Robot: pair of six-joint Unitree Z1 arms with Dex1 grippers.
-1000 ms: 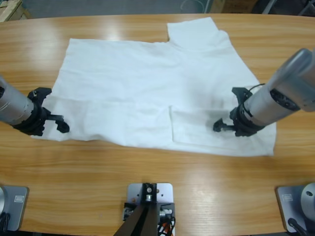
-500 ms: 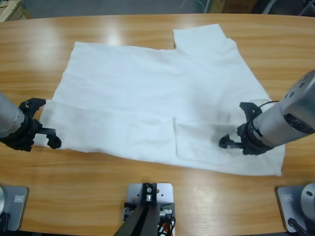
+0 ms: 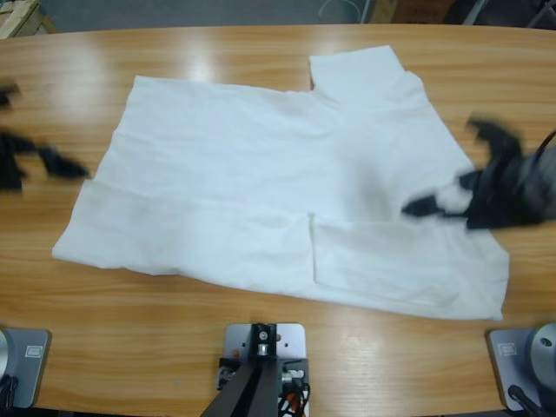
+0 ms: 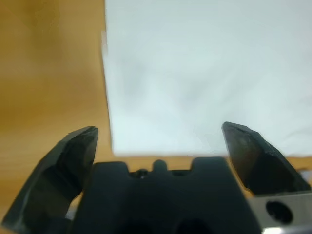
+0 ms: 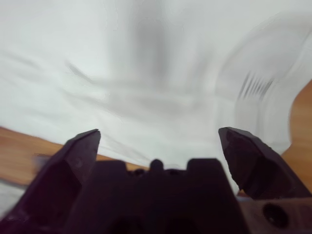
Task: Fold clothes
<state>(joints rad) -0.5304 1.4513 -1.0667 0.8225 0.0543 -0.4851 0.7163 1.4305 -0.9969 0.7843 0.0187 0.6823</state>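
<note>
The clothes are one white T-shirt (image 3: 243, 165), spread flat across the middle of the wooden table (image 3: 174, 313), with a folded panel (image 3: 400, 261) at its near right. My left gripper (image 3: 48, 130) is a blur at the far left edge, off the cloth and open, holding nothing. In the left wrist view the shirt's edge (image 4: 195, 73) lies beyond the open left gripper (image 4: 161, 131). My right gripper (image 3: 447, 165) blurs above the shirt's right side, open and holding nothing. Past the open right gripper (image 5: 158, 136), the right wrist view shows wrinkled cloth and a smeared dark logo (image 5: 256, 87).
Bare wood runs along the near side of the table and along the far edge (image 3: 217, 52). A sleeve (image 3: 360, 65) points toward the far edge. Beyond the table's far edge there is dim floor.
Both grippers have left the shirt's near edge and swung away fast: the left one out to the far left, the right one up and to the right. The shirt has slid slightly right.
</note>
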